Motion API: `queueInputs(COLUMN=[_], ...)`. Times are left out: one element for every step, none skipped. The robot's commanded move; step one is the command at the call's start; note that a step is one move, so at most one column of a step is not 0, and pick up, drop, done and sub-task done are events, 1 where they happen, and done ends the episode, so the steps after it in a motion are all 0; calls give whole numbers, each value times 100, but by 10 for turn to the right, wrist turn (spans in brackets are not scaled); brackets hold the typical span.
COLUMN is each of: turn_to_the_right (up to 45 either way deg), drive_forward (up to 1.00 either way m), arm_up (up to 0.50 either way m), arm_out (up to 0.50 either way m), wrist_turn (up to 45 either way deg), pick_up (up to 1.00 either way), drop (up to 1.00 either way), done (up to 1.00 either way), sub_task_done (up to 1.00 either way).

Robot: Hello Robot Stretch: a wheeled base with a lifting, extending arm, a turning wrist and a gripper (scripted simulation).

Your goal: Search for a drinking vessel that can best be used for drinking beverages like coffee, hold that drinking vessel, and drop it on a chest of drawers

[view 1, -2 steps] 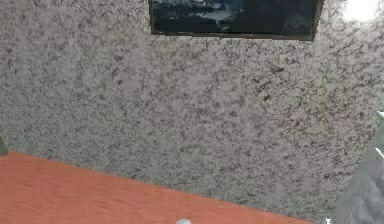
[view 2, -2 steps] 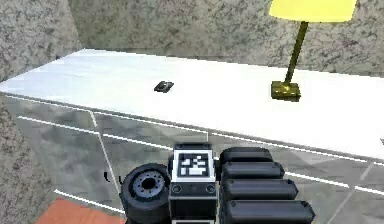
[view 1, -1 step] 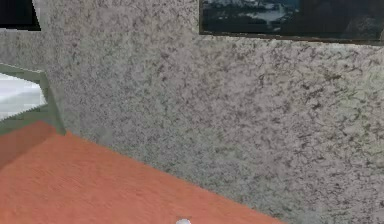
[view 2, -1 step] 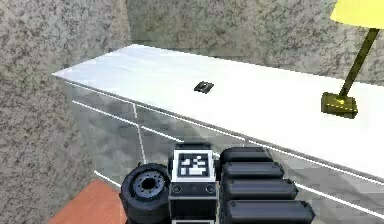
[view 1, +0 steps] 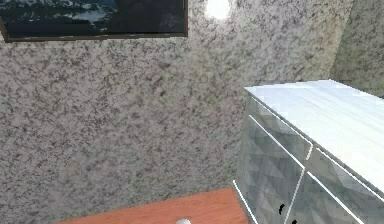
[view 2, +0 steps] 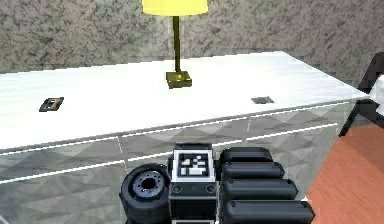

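The chest of drawers (view 1: 330, 110) stands against a speckled grey wall (view 1: 120, 120). In the forward view it fills the lower right, white on top, with pale panelled drawer fronts below. Up and to the left of the chest, a dark framed picture (view 1: 95, 18) hangs on that wall. Red-brown floor (view 1: 150, 214) runs past the foot of the chest, and a small pale blob (view 1: 183, 220) lies on it near the chest's corner, too small to identify.

In the arm side view the chest runs across the whole width. A lamp (view 2: 176, 42) with a yellow shade and a brass stem stands on its top, toward the back edge and about midway along. Two small dark flat things lie on the same top, one (view 2: 51, 103) well to the left of the lamp and one (view 2: 262, 100) to its right, both nearer the front edge. What they are cannot be told.

The arm (view 2: 262, 190) sits low in front of the drawer fronts, with a white marked square (view 2: 193, 165) at its end and the pincer (view 2: 148, 192) just left of that. The pincer's far end cannot be made out, so whether it holds anything cannot be told.
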Motion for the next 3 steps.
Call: queueInputs(turn_to_the_right=[0,0,0], drive_forward=[0,0,0], arm_up=[0,0,0], arm_out=[48,0,0], wrist_turn=[0,450,150], pick_up=[0,0,0], drop=[0,0,0], done=[0,0,0], sub_task_done=[0,0,0])
